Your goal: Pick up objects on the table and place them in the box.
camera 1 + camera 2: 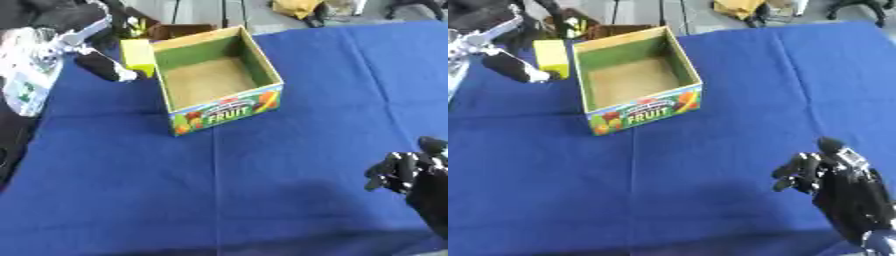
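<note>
The left hand (103, 64) is pinching a yellow block (137, 56) in its fingers just beside the fruit box's (220, 80) left wall, probably lining up to drop it inside. The right hand (833, 177) is idling low over the blue table (262, 175), fingers curled on nothing.

Your right hand (833, 175) is black, with shiny silver bits on its fingers (787, 176). Your left hand (509, 65) has black fingers with pale tips, and silver metal parts sit on the arm (474, 42) behind it.
</note>
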